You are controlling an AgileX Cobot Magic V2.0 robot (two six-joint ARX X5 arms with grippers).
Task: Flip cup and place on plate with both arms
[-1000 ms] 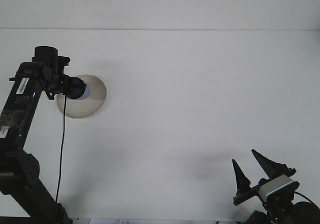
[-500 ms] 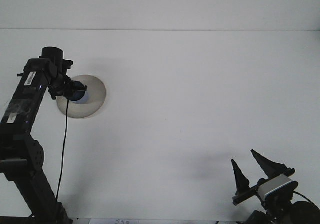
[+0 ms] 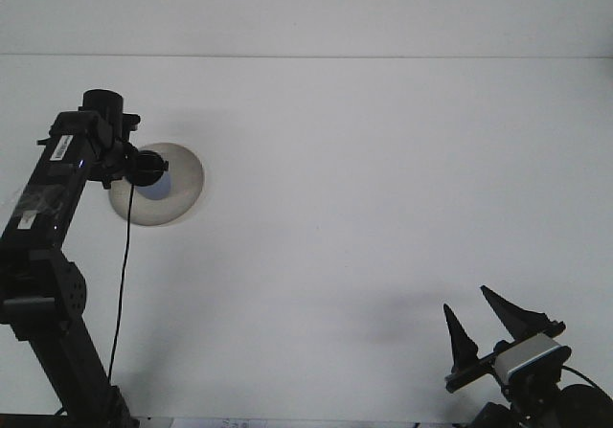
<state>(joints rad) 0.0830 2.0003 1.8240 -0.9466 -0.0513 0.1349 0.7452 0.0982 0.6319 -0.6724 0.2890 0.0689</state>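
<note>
White tabletop (image 3: 383,208) fills nearly all of the front view, with a pale wall band along its far edge. We see only this one view.

On the left, toward the far side, lies a round greyish plate (image 3: 182,184). Our left arm (image 3: 48,256) rises from the near left corner and reaches over the plate's left part. The left gripper (image 3: 146,168) sits above the plate, and just at its tip we make out a small bluish-white shape, the cup (image 3: 161,186), over the plate's middle. We cannot tell whether the jaws are clamped on the cup or merely beside it, nor whether the cup rests on the plate or which way up it is. A thin black cable (image 3: 122,284) hangs from the arm toward the near edge.

At the near right corner, well apart from the plate, our right gripper (image 3: 487,318) points nearly level toward the far left, its two dark pointed jaws spread apart with nothing between them.
</note>
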